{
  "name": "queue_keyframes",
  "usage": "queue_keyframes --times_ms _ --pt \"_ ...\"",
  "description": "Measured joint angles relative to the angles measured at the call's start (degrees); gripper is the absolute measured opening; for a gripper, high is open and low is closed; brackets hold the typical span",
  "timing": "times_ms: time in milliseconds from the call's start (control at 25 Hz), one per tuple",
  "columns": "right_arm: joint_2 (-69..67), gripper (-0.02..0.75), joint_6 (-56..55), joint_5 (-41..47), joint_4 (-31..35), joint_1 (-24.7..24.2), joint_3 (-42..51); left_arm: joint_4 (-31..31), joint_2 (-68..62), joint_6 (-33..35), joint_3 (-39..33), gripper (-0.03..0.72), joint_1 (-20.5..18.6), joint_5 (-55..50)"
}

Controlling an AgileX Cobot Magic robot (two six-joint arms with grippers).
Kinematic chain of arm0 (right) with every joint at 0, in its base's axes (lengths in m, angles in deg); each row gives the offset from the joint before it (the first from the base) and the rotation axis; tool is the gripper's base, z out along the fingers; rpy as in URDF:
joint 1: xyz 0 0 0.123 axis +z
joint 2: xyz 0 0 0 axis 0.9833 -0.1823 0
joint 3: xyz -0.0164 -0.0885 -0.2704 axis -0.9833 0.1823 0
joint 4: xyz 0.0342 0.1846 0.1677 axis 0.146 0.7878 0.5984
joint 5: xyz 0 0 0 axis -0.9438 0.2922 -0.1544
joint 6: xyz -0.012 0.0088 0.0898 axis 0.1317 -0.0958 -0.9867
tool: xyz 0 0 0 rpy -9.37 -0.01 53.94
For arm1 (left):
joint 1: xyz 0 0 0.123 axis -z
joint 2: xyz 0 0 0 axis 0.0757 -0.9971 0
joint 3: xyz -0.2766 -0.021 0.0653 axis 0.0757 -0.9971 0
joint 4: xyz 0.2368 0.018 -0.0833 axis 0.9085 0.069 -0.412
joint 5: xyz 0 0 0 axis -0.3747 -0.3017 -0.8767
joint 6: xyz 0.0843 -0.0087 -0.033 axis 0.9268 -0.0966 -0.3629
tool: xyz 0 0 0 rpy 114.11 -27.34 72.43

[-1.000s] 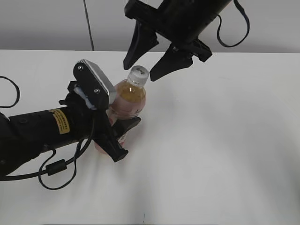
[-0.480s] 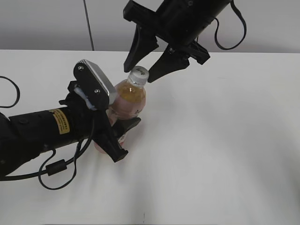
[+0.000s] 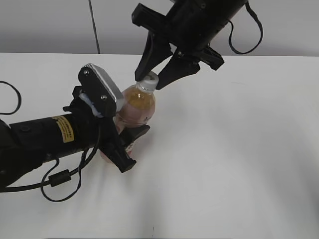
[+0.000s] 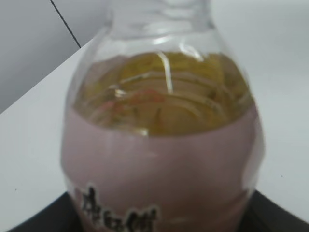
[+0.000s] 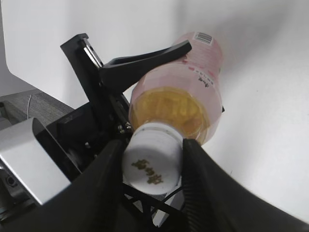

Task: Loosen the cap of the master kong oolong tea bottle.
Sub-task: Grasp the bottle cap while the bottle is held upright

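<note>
Now cap between right pincer fingers.

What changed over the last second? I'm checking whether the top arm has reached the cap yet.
The right gripper came down and its fingers narrowed from a wide spread to bracket the cap; in the right wrist view they sit against both sides of it, though a firm clamp can't be confirmed. The left gripper stayed shut on the master kong oolong tea bottle, which stayed tilted in place.
</note>
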State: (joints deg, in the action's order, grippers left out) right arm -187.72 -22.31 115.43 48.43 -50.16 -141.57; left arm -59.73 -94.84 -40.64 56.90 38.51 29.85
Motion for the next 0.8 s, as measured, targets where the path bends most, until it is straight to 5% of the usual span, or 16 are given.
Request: queue_keyframes --times_ms 800 --pt "0.0 0.286 9.6 0.7 -1.3 0.1 -0.1 0.4 0.0 0.1 0.0 0.393 0.0 -0.2"
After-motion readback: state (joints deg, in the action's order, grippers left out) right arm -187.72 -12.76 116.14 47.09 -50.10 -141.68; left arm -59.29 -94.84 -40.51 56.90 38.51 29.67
